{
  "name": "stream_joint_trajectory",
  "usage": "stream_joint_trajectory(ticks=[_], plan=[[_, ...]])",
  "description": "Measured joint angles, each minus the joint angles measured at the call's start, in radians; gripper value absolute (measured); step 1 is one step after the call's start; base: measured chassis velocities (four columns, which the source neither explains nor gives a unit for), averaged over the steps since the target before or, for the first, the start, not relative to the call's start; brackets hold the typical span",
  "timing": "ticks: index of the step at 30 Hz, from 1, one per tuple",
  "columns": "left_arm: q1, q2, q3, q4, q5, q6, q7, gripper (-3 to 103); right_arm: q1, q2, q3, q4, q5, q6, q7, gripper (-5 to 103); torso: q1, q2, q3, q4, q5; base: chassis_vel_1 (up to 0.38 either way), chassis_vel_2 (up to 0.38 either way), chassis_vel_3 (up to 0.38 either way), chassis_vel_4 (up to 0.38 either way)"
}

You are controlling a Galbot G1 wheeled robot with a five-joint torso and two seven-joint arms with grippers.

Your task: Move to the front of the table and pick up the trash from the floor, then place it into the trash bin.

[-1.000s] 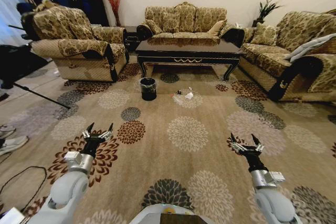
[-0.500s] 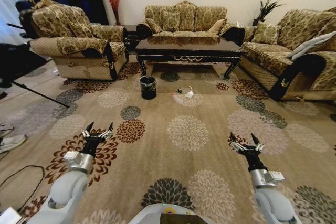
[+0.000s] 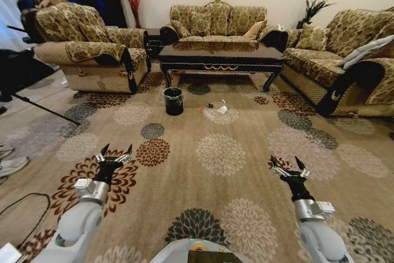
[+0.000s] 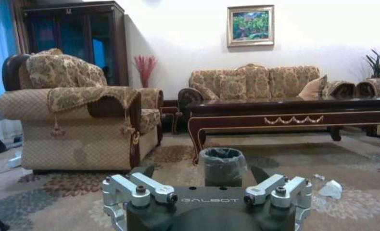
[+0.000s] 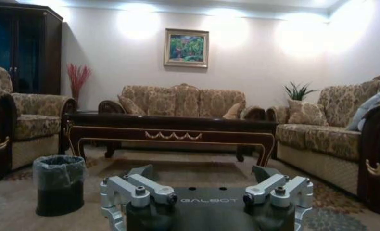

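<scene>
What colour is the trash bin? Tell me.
Black, with a thin liner bag, trash bin; clearest in right wrist view.

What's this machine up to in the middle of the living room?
It is a wheeled robot facing a long dark table across the patterned floor. Some trash, including a bottle and crumpled paper, lies on the carpet in front of the table, beside a small black trash bin. Nothing has been picked up yet: the left gripper and right gripper both hang open and empty, well short of the litter.

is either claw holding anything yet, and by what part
Nothing is held. The left claw and right claw hang open and empty above the floor, far short of the trash.
</scene>
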Motion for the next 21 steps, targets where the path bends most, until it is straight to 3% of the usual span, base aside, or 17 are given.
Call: stream_joint_trajectory(ticks=[21], plan=[[0.002, -0.003, 0.003, -0.003, 0.000, -0.003, 0.000, 98, -0.007, 0.022, 0.000, 0.000, -0.013, 0.006, -0.002, 100, -0.024, -0.084, -0.060, 0.0000, 0.0000, 0.000, 0.000, 0.000, 0.000]])
